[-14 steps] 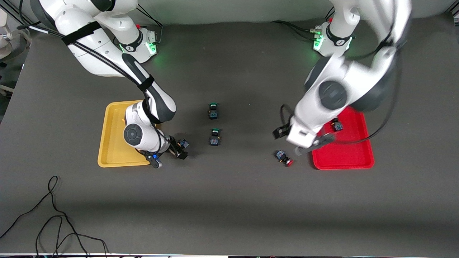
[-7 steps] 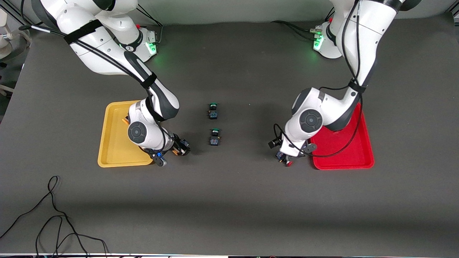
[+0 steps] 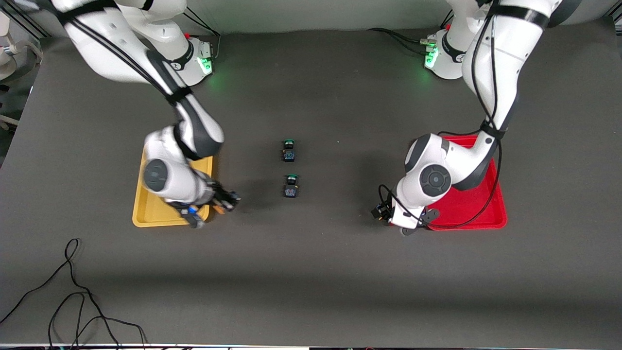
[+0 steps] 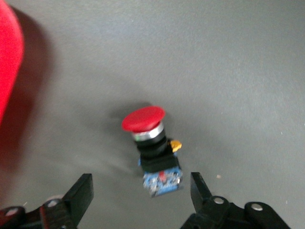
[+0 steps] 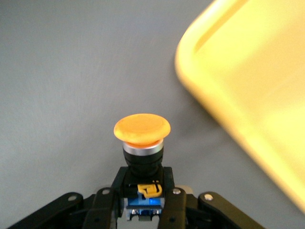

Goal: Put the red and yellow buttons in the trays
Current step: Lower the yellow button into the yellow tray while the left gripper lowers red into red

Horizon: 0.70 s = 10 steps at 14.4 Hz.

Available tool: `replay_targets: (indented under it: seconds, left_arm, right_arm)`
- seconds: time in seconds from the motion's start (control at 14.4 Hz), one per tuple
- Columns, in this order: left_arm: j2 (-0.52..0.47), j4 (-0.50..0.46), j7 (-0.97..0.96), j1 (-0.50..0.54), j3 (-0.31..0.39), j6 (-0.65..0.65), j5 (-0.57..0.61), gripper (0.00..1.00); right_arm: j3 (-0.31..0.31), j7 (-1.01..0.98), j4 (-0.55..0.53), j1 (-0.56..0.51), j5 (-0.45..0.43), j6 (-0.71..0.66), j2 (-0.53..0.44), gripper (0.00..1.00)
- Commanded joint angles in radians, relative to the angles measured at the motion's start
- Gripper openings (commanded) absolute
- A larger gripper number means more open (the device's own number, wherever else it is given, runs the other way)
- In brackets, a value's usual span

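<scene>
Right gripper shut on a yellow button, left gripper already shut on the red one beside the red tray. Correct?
Not quite. The left wrist view shows the left gripper open, its fingers either side of the red button, which lies on the table. The right gripper is shut on the yellow button.

Right gripper clamped on black-and-blue body of orange-yellow capped button, cap facing away from the fingers, held above grey table, rounded corner of yellow tray just beside.
</scene>
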Motion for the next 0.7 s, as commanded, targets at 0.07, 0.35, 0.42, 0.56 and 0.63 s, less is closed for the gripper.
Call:
replay_targets:
  seconds: [0.07, 0.35, 0.42, 0.56, 0.63]
  left_arm:
    - [0.049, 0.057, -0.017, -0.008, 0.007, -0.001, 0.022, 0.75]
    - [0.071, 0.063, -0.026, -0.016, 0.007, 0.025, 0.019, 0.45]
    - [0.072, 0.063, -0.026, -0.016, 0.007, 0.027, 0.019, 0.33]
    - [0.057, 0.066, -0.029, -0.017, 0.005, 0.006, 0.021, 0.0]
    - [0.027, 0.068, -0.026, -0.014, 0.005, -0.025, 0.021, 0.0]
  right_arm:
    - [-0.147, -0.312, -0.293, -0.001, 0.03, 0.191, -0.136, 0.0]
    - [-0.159, -0.417, -0.37, -0.005, 0.088, 0.341, -0.069, 0.02]
    - [-0.161, -0.423, -0.37, -0.005, 0.088, 0.334, -0.073, 0.05]
    - [-0.181, -0.426, -0.369, -0.005, 0.088, 0.312, -0.084, 0.81]
    - [-0.182, -0.426, -0.363, -0.007, 0.088, 0.309, -0.087, 1.0]
